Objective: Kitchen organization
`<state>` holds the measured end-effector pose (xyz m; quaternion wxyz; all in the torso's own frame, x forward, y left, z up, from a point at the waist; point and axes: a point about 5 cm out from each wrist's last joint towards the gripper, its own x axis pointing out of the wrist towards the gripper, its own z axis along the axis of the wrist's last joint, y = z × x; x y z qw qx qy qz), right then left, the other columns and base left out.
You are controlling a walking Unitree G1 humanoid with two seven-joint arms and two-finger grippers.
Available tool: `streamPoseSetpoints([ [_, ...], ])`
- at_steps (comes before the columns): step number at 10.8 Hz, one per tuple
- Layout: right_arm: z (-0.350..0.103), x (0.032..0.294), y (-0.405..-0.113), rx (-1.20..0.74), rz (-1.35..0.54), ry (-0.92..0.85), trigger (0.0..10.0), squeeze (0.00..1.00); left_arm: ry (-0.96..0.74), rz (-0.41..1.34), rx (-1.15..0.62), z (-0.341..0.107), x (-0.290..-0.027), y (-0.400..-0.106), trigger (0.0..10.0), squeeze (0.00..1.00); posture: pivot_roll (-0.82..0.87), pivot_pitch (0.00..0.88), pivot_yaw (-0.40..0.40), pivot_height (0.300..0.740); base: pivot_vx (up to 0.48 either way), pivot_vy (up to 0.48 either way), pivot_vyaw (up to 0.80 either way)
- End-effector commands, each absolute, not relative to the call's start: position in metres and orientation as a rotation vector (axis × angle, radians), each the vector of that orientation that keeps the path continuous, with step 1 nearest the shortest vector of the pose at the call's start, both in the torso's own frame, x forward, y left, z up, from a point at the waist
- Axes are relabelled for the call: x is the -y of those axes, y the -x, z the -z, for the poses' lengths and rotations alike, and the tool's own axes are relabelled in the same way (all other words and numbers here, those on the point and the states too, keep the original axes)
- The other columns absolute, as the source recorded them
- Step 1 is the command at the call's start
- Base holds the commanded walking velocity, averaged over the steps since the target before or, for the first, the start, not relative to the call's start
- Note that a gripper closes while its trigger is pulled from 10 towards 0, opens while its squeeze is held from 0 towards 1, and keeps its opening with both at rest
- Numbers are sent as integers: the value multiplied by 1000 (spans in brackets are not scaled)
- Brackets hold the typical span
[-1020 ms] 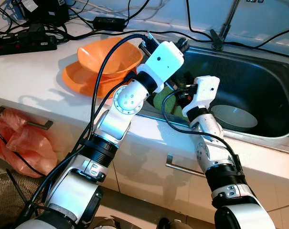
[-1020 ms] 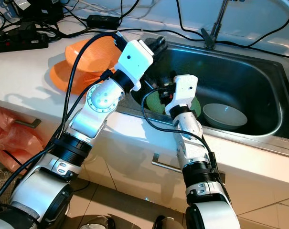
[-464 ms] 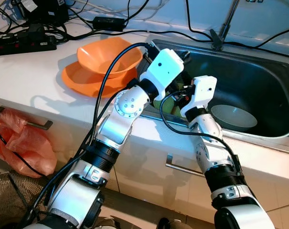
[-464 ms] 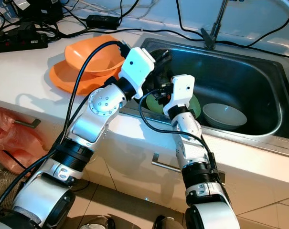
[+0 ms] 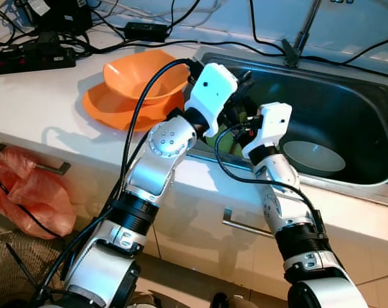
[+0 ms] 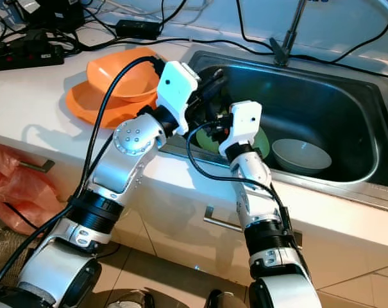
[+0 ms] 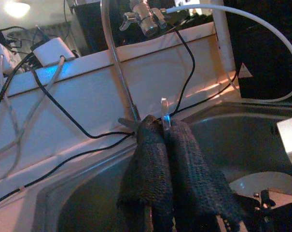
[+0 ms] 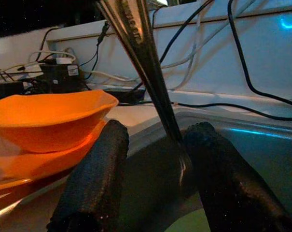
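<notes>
Slim shiny metal utensil handle (image 8: pixel 150 82) pinched between closed fingers of left gripper (image 7: pixel 161 140), above the steel sink (image 6: pixel 347 109). Handle also passing between the spread fingers of right gripper (image 8: pixel 155 159), nearer one finger (image 8: pixel 218 179); contact not determinable. Beyond right fingers: green plate (image 6: pixel 261 142), pale round bowl (image 6: pixel 301 154). On counter: orange bowl (image 5: pixel 145 74) on orange plate (image 5: pixel 110 106).

Sink (image 5: pixel 367 83) right half free past bowl (image 5: pixel 313 157); arms crowd left.
</notes>
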<state>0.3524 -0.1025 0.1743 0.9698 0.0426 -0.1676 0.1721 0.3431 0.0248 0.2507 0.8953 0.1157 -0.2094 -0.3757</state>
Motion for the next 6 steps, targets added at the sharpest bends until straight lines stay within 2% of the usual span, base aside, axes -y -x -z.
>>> streamPoseSetpoints([
  [1,-176,100,-350,347,-366,-95,10000,0,-230,788,446,-254,-24,-340,10000,0,19,88,-26,740,0,0,0],
  [6,-174,89,-346,338,-449,-92,10000,0,-217,830,407,-248,-22,-338,10000,0,18,92,-25,740,0,0,0],
])
